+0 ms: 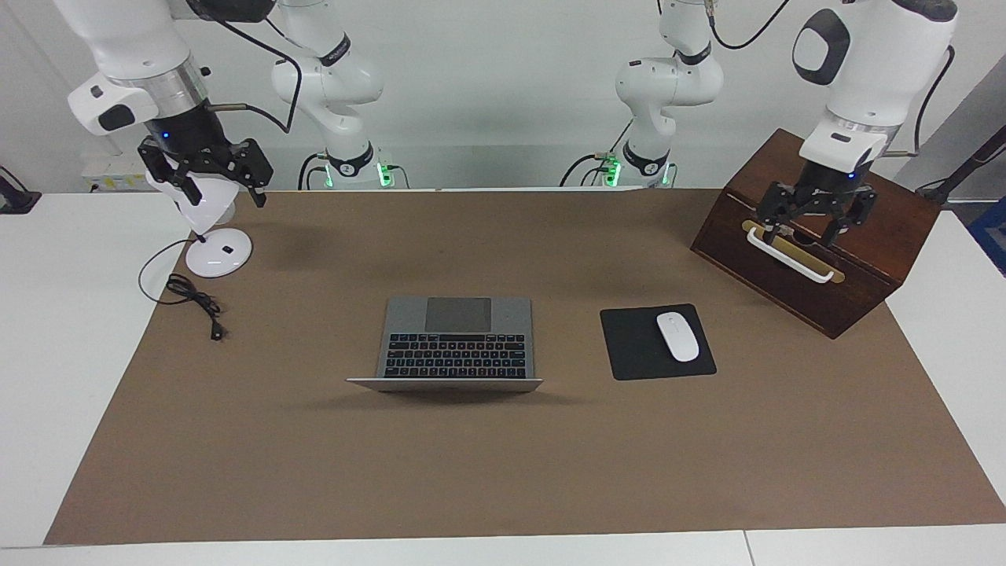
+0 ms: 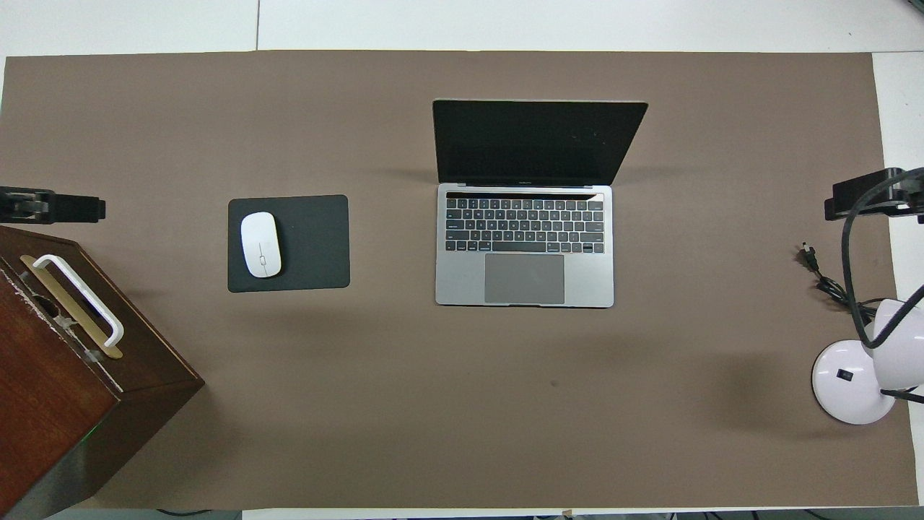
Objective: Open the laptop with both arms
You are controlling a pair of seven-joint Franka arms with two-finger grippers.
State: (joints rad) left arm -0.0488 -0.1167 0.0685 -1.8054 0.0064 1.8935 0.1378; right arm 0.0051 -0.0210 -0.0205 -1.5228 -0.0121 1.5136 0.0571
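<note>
We see the laptop (image 1: 458,339) standing open near the middle of the brown table mat (image 1: 503,472), its lid raised on the edge farther from the robots and its dark screen (image 2: 540,142) facing them. The black keys and grey trackpad (image 2: 524,278) lie bare, and nothing touches the machine.

The left gripper (image 1: 815,224) hangs in the air at the left arm's end of the table, high over the mat beside the wooden box (image 1: 857,212). Its 2 fingers are spread wide and hold nothing, well clear of the box's white handle. In the overhead view only a dark sliver of this gripper shows at the frame's edge.

The right gripper (image 1: 222,179) hangs at the right arm's end, beside the white desk lamp (image 1: 212,228), in front of the lamp's shade as we look at it. Its fingers also stand apart, and we see nothing between them.

Both grippers are well apart from the laptop, 1 toward each end of the table.

Between the laptop and the box lies a black mouse pad (image 1: 638,354) with a white mouse (image 1: 677,336) on it. A loose black cable (image 1: 192,299) trails on the mat beside the lamp's round base.
</note>
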